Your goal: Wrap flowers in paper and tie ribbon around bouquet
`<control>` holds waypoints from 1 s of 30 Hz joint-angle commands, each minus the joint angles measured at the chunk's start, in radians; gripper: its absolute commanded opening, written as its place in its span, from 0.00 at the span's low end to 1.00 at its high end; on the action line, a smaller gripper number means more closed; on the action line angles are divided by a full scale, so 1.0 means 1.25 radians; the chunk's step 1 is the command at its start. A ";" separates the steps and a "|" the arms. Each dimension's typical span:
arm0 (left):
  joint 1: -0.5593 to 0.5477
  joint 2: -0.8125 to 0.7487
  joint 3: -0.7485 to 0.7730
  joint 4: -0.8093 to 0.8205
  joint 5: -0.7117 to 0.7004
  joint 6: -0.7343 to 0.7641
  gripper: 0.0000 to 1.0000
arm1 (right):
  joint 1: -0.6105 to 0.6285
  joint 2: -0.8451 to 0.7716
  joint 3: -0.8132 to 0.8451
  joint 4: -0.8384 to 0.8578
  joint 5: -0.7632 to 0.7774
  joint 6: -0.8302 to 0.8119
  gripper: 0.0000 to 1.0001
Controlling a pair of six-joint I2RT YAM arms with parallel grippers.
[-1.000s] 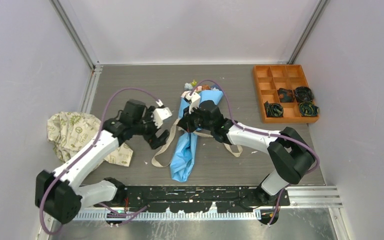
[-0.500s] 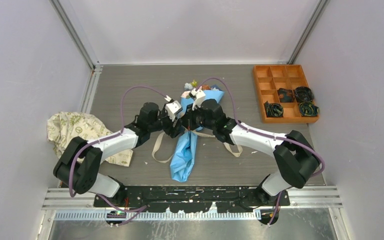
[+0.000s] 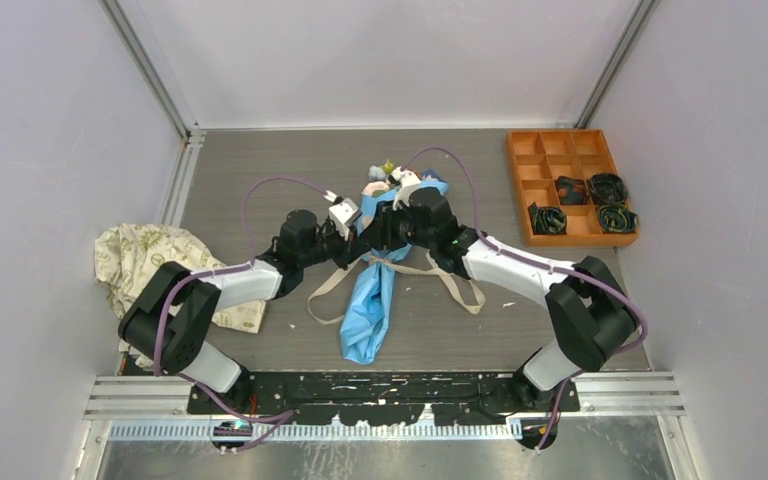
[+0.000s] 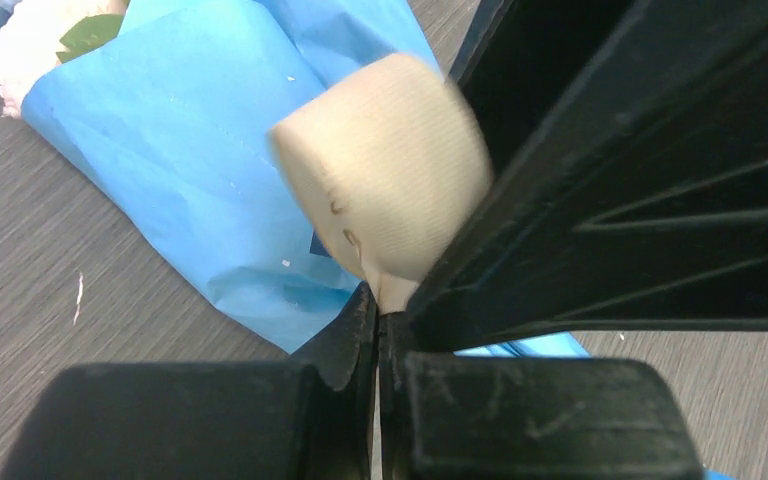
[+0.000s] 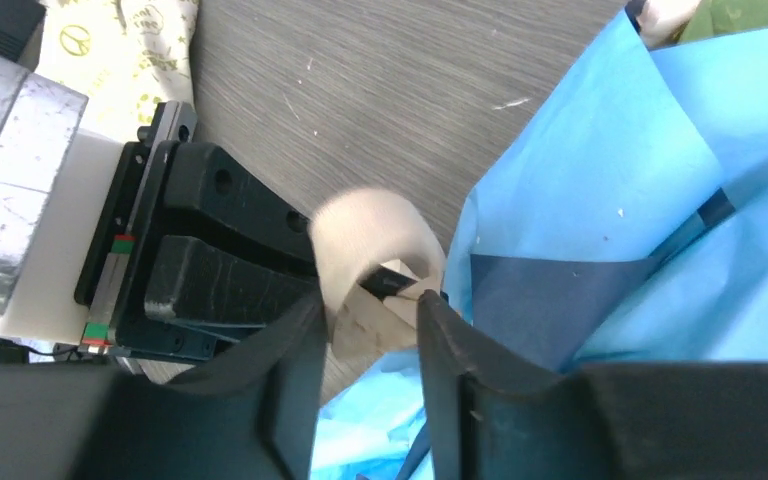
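Note:
The bouquet, a light blue paper [image 3: 368,300] cone, lies in the middle of the table with the flowers [image 3: 380,176] at its far end. The beige ribbon [image 3: 325,290] crosses the cone, and its tails trail off to the left and right. Above the cone's middle, my left gripper [image 3: 360,243] is shut on a loop of ribbon [image 4: 385,190], pinched at the tips [image 4: 378,310]. My right gripper [image 5: 370,320] faces it, open. The same ribbon loop [image 5: 370,230] sits loosely between its parted fingers. Paper [image 5: 600,180] fills the background.
An orange compartment tray [image 3: 522,200] with small dark coils [image 3: 608,188] stands at the back right. A crumpled cream cloth with green print [image 3: 145,260] lies at the left. Grey walls close in on three sides.
My left arm has swung right to the bouquet and shut on the ribbon loop. My right gripper's jaws have parted from the ribbon. The ribbon tails have shifted slightly.

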 commanded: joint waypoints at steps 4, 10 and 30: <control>0.000 0.008 -0.018 0.132 0.016 -0.002 0.00 | -0.061 -0.178 0.147 -0.509 0.208 -0.002 0.57; -0.026 -0.003 -0.056 0.168 0.042 0.087 0.00 | -0.198 -0.200 0.039 -0.804 0.371 0.219 0.58; -0.050 -0.022 -0.074 0.150 0.048 0.104 0.00 | -0.200 -0.176 -0.052 -0.927 0.451 0.324 0.64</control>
